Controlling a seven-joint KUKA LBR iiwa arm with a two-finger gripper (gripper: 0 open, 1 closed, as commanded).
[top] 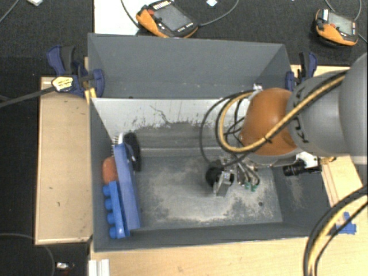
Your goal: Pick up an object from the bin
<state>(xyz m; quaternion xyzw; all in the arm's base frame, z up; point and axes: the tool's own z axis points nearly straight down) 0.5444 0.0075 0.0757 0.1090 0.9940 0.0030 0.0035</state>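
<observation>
Camera view puts your gripper [230,181] low over bare floor, right of middle in the grey bin [172,62]; you cannot tell its opening or load. Closing here may grab nothing: the blue studded block [123,194], black brush [133,151] and orange piece [108,169] lie well apart, along the left wall.

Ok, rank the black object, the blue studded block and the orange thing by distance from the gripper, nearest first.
1. Black object and blue studded block, both on the bin's left side: too close to call from the gripper.
2. Orange thing, between the block and the left wall: farthest.
</observation>
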